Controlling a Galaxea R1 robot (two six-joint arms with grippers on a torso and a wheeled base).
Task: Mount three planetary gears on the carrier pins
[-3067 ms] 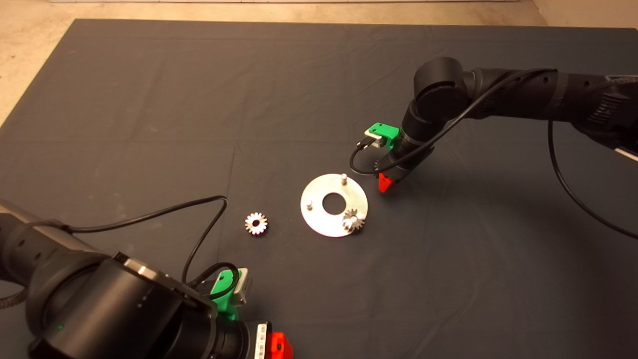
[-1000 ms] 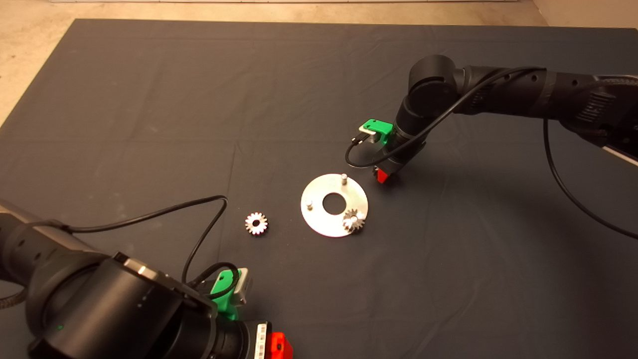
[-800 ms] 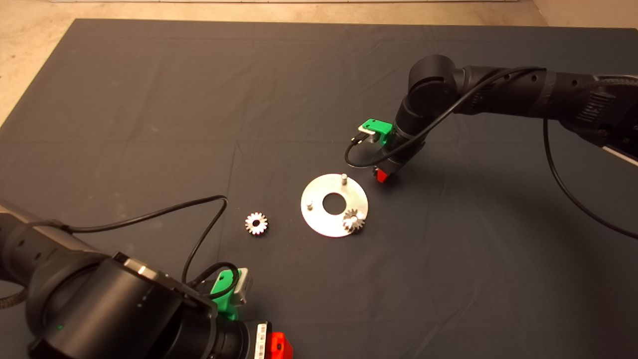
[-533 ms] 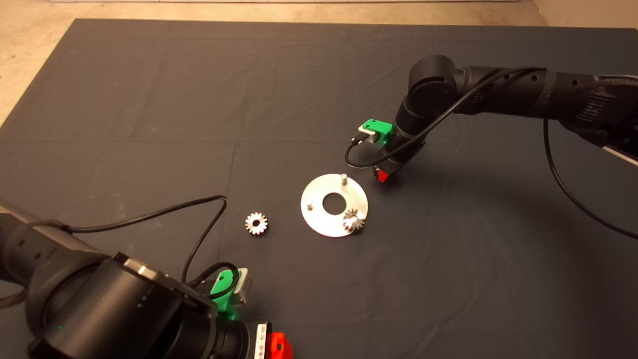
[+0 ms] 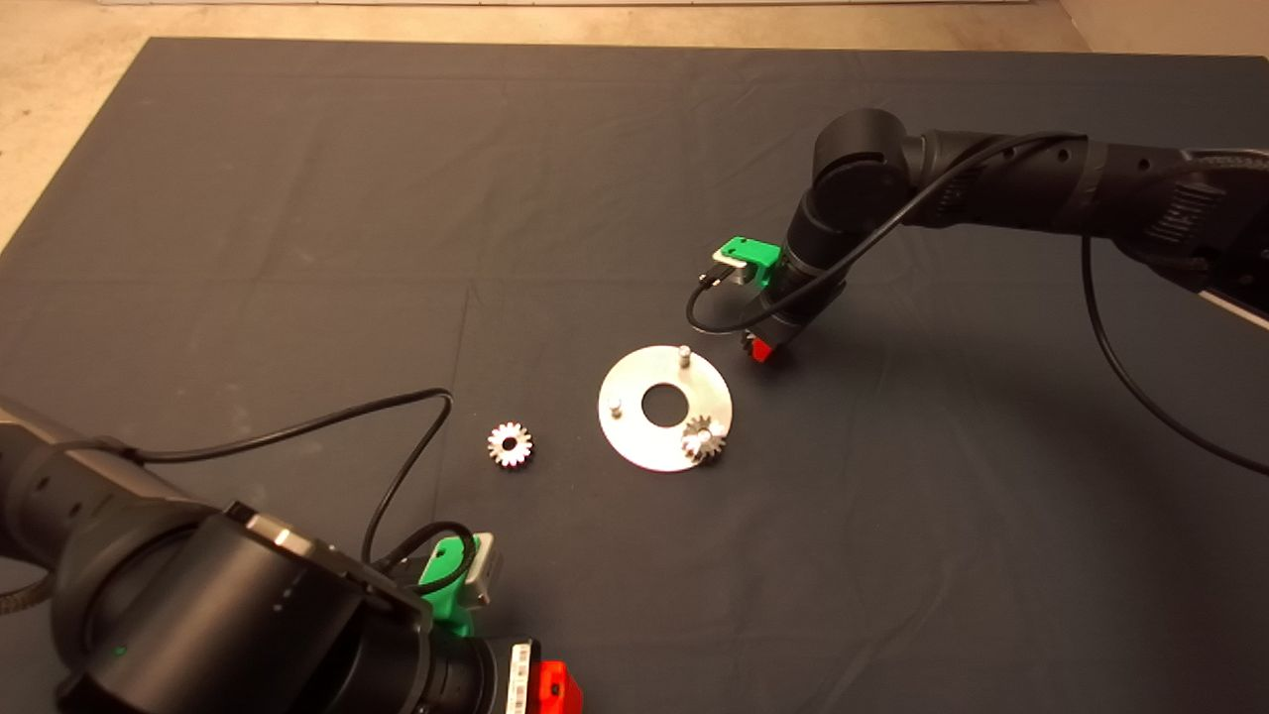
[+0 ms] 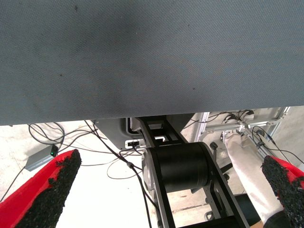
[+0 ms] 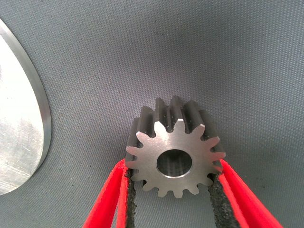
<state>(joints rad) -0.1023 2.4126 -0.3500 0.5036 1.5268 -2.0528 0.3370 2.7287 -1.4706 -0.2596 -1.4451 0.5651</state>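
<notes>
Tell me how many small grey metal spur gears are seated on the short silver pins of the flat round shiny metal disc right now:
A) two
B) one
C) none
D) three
B: on the flat round shiny metal disc only one small grey metal gear sits on a pin; the other two short silver pins stand bare. One gear lies on the mat, and the right gripper grips another beside the disc.

Disc [image 5: 662, 433] mid-mat [image 5: 297, 198], one gear [image 5: 703, 439] on its near-right pin, two pins [image 5: 684, 353] bare, second gear [image 5: 510, 444] left of disc, third gear [image 7: 175, 153] between right gripper [image 5: 758, 348] fingers (just beyond disc's far-right edge), left gripper [image 5: 551, 686] at near edge.
</notes>
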